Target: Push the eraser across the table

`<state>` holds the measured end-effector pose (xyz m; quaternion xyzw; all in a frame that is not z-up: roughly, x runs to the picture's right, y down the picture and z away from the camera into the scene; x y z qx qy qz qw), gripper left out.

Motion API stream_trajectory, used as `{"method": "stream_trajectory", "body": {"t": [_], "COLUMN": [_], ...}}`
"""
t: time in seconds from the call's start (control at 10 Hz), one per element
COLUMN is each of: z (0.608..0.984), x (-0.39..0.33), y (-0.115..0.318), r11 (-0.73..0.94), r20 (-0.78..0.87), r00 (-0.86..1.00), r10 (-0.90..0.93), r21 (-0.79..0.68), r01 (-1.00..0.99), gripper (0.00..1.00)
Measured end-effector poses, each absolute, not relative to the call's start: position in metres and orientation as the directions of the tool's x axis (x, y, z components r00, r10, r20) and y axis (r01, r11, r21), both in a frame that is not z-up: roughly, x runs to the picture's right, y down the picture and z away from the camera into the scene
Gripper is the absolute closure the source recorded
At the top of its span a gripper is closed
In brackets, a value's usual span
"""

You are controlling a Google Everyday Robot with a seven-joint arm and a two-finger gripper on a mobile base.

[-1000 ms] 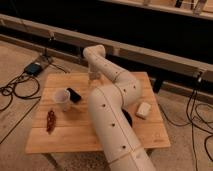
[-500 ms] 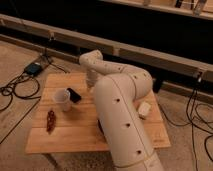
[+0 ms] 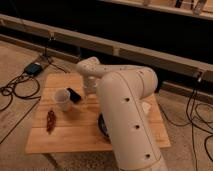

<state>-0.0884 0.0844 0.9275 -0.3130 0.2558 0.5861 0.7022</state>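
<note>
Tabletop: light wood, cables seen on floor around it.
Eraser: lies beside white cup, far-left part; push judged barely begun.
Gripper: lowered just right of eraser; finger state can't be told.

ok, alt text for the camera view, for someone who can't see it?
A white robot arm bends over a small wooden table, its tool lowered just right of a black eraser. The eraser lies next to a white cup; a dark red chili lies near the left edge, and a white block peeks out behind the arm.
</note>
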Motion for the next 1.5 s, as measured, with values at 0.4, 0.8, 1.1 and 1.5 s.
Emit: {"method": "stream_trajectory", "body": {"t": [0.4, 0.8, 1.1, 1.5], "z": [0.935, 0.950, 0.962, 0.977], "x": [-0.106, -0.120, -0.134, -0.156], "y": [0.080, 0.071, 0.067, 0.051], "r11": [0.131, 0.139, 0.151, 0.159], "r20": [-0.713, -0.704, -0.701, -0.682], "r00": [0.211, 0.230, 0.249, 0.275], "r10": [0.669, 0.672, 0.668, 0.678], "r21": [-0.167, -0.185, -0.200, -0.229], "r01": [-0.977, -0.973, -0.968, -0.960], "gripper": [0.35, 0.35, 0.35, 0.35]}}
